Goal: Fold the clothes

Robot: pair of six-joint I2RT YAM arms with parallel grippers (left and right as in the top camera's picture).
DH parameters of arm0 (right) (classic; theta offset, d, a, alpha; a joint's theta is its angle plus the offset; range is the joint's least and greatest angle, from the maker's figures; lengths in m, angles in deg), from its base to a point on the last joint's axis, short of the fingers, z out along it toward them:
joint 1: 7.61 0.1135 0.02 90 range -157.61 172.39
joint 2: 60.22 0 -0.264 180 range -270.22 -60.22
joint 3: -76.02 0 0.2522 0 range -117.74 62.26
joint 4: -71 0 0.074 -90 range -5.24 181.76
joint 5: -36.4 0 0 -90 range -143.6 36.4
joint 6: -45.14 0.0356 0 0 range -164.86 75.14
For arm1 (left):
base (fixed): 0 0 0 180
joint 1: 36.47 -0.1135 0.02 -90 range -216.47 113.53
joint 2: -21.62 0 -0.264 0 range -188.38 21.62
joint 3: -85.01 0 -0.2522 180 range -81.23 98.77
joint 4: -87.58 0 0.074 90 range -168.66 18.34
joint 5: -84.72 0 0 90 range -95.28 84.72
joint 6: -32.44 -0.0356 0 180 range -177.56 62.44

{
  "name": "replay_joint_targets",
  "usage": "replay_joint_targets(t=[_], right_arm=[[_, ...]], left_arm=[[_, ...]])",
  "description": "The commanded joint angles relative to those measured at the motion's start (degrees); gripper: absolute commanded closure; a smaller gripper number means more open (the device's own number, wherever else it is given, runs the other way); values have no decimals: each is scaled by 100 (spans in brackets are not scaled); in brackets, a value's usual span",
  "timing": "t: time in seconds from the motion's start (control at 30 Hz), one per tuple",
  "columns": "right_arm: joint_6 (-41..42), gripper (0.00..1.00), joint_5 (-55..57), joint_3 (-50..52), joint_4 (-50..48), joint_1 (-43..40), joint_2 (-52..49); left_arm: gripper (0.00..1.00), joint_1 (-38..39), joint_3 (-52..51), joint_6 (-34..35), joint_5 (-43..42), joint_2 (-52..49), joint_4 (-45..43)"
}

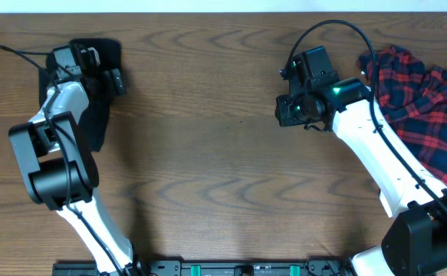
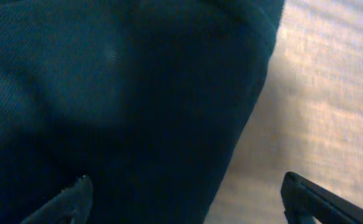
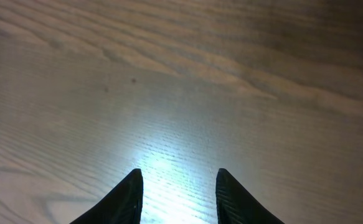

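Note:
The black garment [image 1: 100, 115] lies folded at the table's far left, partly hidden under my left arm. In the left wrist view its dark cloth [image 2: 119, 106] fills most of the picture. My left gripper [image 2: 187, 199] is open wide just above it, one finger over the cloth, the other over bare wood, nothing held. In the overhead view this gripper [image 1: 111, 78] hangs over the garment's upper right part. A red-and-navy plaid garment [image 1: 430, 115] lies crumpled at the right edge. My right gripper [image 3: 178, 190] is open over bare wood, seen from overhead [image 1: 286, 109] left of the plaid.
The wooden table [image 1: 208, 153] spreads between the two arms. The right arm's white link [image 1: 376, 153] runs along the plaid's left edge. A black cable [image 1: 338, 27] loops above the right wrist. The arm bases stand at the front edge.

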Motion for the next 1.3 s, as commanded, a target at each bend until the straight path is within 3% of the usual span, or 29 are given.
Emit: replay_joint_targets(t=[0.0,0.2,0.33,0.43,0.63,0.87,1.07,1.27], right_arm=[[28,62,-111,-48,-138,-37,35],[929,42,774,-50,-142,-140,37],[1261,11,1154,-68,48,-479,160],[1268,1,1161,-68,380,-905,404],[1325,1,1204,-68,896,-2229,1049],[1016,1,1137,-66,1047,-4085,1274],[634,1,1180,-66,1154,-5145,1113],[636,1,811,-61,1331,-5805,1075]], left_arm=[[2,-61,-223,-31,26,542,269],[2,133,-223,455,-133,1790,979],[2,470,-223,522,-234,2371,1602],[2,798,-223,581,-234,2667,2103],[2,1620,-223,734,-236,2876,3038],[2,2437,-223,732,-55,2874,3510],[2,2577,-223,728,-42,3016,4111],[2,2559,-223,726,422,3801,4061]])
